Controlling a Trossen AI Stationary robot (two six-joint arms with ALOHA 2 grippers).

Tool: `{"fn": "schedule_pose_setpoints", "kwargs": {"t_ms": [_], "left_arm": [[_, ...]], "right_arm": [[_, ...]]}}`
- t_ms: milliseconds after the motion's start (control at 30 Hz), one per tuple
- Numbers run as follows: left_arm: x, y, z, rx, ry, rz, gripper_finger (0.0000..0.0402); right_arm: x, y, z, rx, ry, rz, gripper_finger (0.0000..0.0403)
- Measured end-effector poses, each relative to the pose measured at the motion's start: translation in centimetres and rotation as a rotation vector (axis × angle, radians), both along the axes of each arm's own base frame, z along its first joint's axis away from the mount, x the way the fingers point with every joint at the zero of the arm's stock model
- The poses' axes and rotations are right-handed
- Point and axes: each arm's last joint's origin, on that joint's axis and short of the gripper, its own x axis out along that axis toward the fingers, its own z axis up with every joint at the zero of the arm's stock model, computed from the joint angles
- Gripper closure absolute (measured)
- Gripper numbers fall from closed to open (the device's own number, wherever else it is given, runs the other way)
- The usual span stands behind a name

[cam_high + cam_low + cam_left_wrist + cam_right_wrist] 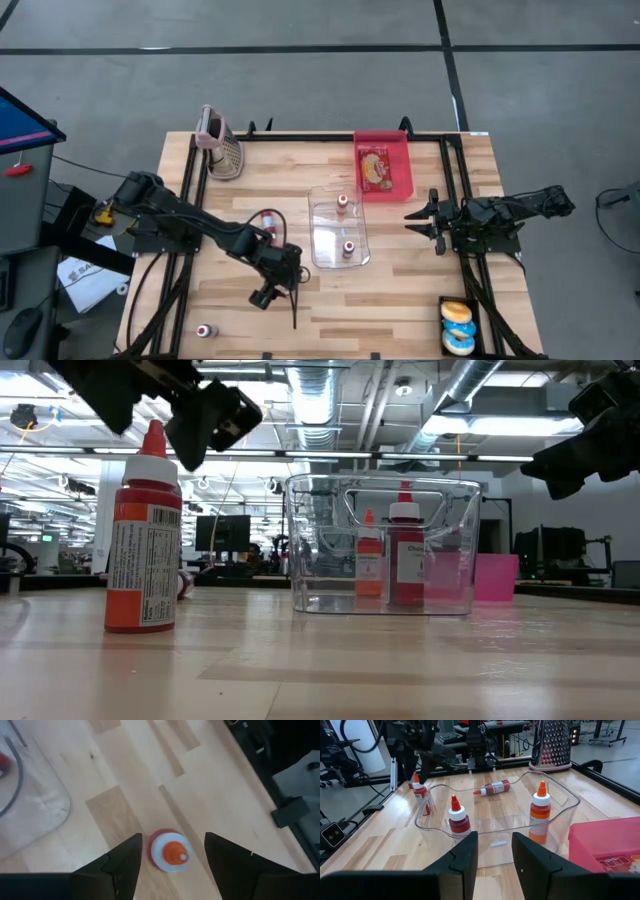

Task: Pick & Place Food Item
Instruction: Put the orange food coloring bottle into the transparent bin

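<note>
A red sauce bottle with a white cap and orange tip [142,550] stands upright on the wooden table near its front edge. My left gripper [173,837] hangs open just above it, slanting down. In the left wrist view its two fingers stand on either side of the cap [171,854] without touching it. The low view shows the gripper [215,420] above and slightly right of the cap. In the high view the arm [265,297] covers this bottle. My right gripper [425,225] waits open at the table's right side, holding nothing.
A clear container [330,200] at the table's middle holds two upright bottles [459,817] [540,812]. Another bottle [492,787] lies on its side left of it, and one stands near the front left corner [205,330]. A pink tray [397,150], a grater [225,150] and donuts [457,325] stand around.
</note>
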Motion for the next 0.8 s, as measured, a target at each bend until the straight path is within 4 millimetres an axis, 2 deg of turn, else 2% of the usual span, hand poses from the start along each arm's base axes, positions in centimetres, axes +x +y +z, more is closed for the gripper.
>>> {"fn": "schedule_pose_setpoints", "kwargs": {"t_ms": [333,800], "left_arm": [[0.40,0.12,-1.03,0.035,0.028,0.037,0.0203],[0.34,0.33,-1.05,0.007,0.064,0.085,0.0293]], "right_arm": [[0.00,0.00,-0.01,0.000,0.000,0.000,0.0290],[0.00,0.00,-0.01,0.000,0.000,0.001,0.0290]]}}
